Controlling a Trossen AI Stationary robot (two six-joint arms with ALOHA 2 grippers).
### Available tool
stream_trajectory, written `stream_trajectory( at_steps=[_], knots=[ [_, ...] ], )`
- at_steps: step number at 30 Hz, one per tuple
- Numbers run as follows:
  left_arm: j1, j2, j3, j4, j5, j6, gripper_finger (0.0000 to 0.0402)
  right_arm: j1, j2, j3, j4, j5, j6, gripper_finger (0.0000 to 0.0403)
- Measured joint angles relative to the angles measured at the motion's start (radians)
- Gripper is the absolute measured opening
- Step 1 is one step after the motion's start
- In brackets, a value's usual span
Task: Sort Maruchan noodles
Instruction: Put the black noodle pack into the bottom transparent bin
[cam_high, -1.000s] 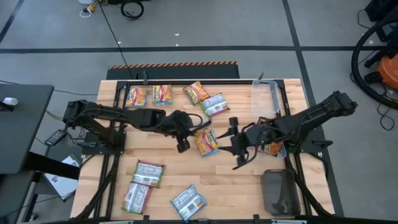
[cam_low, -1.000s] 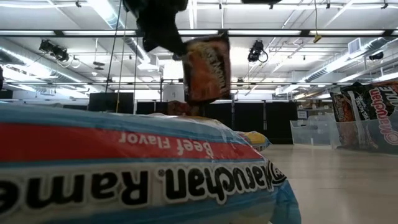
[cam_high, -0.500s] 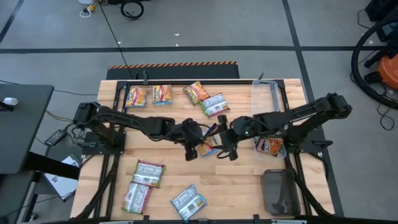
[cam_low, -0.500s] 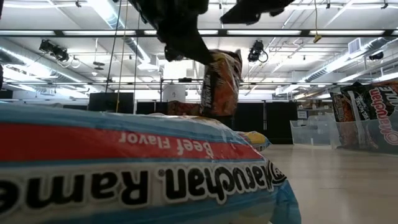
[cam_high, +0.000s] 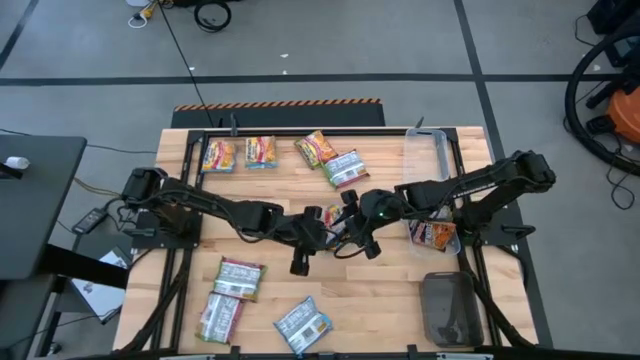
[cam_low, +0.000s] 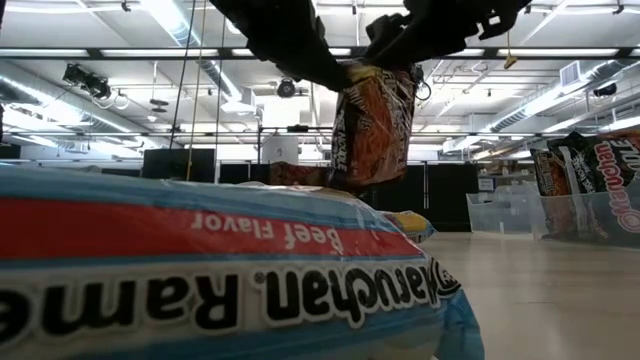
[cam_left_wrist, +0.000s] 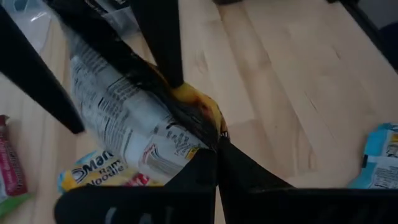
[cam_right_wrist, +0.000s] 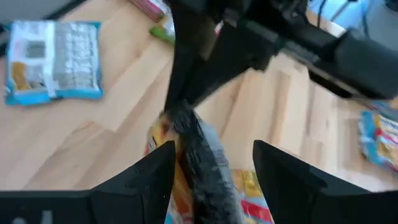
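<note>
An orange-yellow Maruchan packet (cam_high: 335, 218) with a silver printed back (cam_left_wrist: 118, 112) hangs in the air over the table's middle. My left gripper (cam_high: 318, 232) reaches in from the left and is shut on it. My right gripper (cam_high: 352, 238) comes in from the right and is open. Its two fingers (cam_right_wrist: 149, 174) stand on either side of the hanging packet (cam_right_wrist: 199, 165); whether they touch it, I cannot tell. In the low view the packet (cam_low: 372, 120) hangs between the two arms. My left gripper pinches the packet's upper edge (cam_left_wrist: 208, 134) between its two shut fingers, coming at it from the table's left and slanting down. The packet is lifted clear of the table and hangs roughly upright below the fingers (cam_low: 372, 150).
Several packets lie along the far edge (cam_high: 260, 151) and a silver-green one beside them (cam_high: 345, 167). Two silver-green packets (cam_high: 238, 278) and a pale blue one (cam_high: 303, 325) lie near the front. On the right are a clear tray (cam_high: 428, 155), a packet (cam_high: 435, 235) and a dark tray (cam_high: 450, 308).
My left gripper has carried the lifted packet toward the table's near edge and slightly toward its right. My right gripper has moved left toward the packet until its open fingers stand on either side of it. The packet still hangs from the left gripper.
</note>
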Motion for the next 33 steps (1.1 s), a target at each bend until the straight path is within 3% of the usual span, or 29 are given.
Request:
stream_trajectory(
  at_steps=[4, 11, 20, 23, 27, 33],
  knots=[
    [0.004, 0.001, 0.0, 0.026, -0.022, 0.006, 0.0009, -0.01, 0.014, 0.0, -0.017, -0.081, 0.0, 0.0219],
    [0.014, 0.001, 0.0, 0.045, -0.031, 0.031, 0.0012, -0.01, 0.042, 0.0, -0.037, -0.08, 0.005, 0.0188],
    [0.012, 0.0, 0.0, 0.04, -0.035, 0.031, 0.0013, -0.009, 0.033, 0.0, -0.044, -0.074, 0.008, 0.011],
    [0.013, -0.005, 0.0, 0.029, -0.034, 0.026, 0.0017, -0.009, 0.032, 0.0, -0.05, -0.069, 0.018, 0.0104],
    [0.012, -0.051, 0.0, -0.001, -0.031, 0.023, 0.0051, -0.007, 0.032, 0.0, -0.055, -0.069, 0.033, 0.0107],
    [-0.007, -0.175, 0.029, -0.147, -0.032, -0.04, 0.0135, 0.013, 0.015, 0.0, -0.1, -0.016, 0.103, 0.0106]
  ],
)
